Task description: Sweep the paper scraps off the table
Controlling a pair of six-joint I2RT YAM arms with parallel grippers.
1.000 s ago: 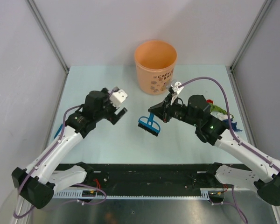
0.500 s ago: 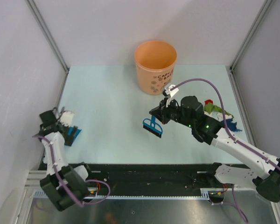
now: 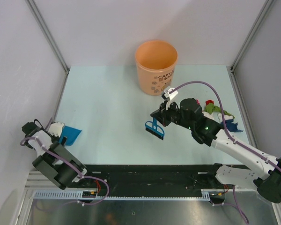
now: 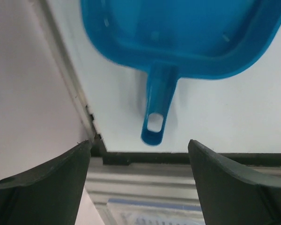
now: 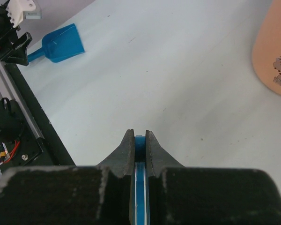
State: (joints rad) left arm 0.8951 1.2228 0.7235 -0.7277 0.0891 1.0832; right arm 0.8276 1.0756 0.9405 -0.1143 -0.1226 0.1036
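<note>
Paper scraps point(image 3: 218, 109): where do we find them?

We see them heaped at the right side of the table point(image 3: 112, 93), close to its right edge. Red, green, white and blue bits lie together, partly hidden behind the right arm.

And what do we make of the right gripper point(image 3: 163, 119)?

In the wrist view its fingers point(image 5: 126, 150) are pressed onto the thin handle of the blue brush point(image 3: 155, 130), pinching it between them. From above, the brush hangs near the middle of the table with its bristles down. It is left of the scraps and apart from them. We cannot tell whether the bristles touch the surface.

Where do we place the left gripper point(image 4: 138, 146)?

It sits at the near left corner of the table, over the handle end of the blue dustpan point(image 4: 178, 33). Its fingers point(image 4: 61, 173) are spread wide, one on either side of the handle, and neither touches it. The dustpan lies flat on the table, its handle pointing toward the black rail point(image 4: 187, 158).

Anything else we can name?

The orange bucket point(image 3: 156, 67) stands upright at the far middle of the table, well apart from both the dustpan and the scraps.
</note>
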